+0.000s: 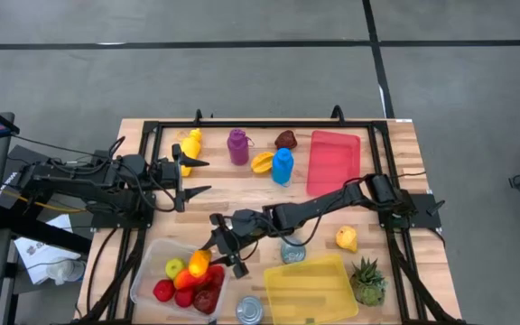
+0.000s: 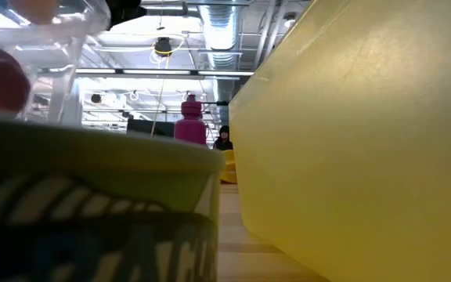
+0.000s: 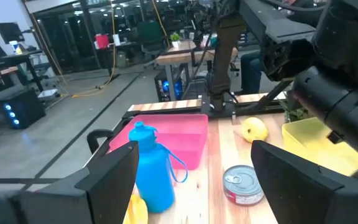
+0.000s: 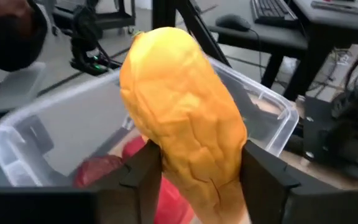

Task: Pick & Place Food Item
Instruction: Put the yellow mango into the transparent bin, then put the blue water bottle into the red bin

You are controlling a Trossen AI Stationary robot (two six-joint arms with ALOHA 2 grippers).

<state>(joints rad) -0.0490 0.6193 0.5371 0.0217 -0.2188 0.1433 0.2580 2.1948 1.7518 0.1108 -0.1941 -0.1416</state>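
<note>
Orange food item [image 4: 182, 118], long and wrinkled (a mango or squash, I cannot tell which): gripped between the two fingers of the right claw [image 1: 213, 252], jaws closed against its sides, held just above the clear tub [image 1: 148, 267] at the front left of the worktop [image 1: 395, 144].

Clear tub: holds a green fruit [image 1: 175, 267] and several red fruits [image 1: 164, 290]; the orange item hangs over its right half.

Left claw [image 1: 201, 177]: idle, fingers spread wide with nothing between them, over the left middle of the worktop beside a yellow bottle [image 1: 190, 144].

Back row, left to right: yellow bottle, purple bottle [image 1: 237, 146], a small yellow piece [image 1: 262, 162], blue bottle [image 1: 283, 166], a dark brown piece [image 1: 285, 139], pink tray [image 1: 334, 162].

Front right: yellow tray [image 1: 311, 289], a tin [image 1: 249, 311] just beside its left corner, a second tin [image 1: 292, 251] under the right arm, a yellow pear [image 1: 347, 238], a small pineapple [image 1: 367, 282] at the tray's right.

Low view: blocked close up by the tin and the yellow tray; the purple bottle shows between them.
</note>
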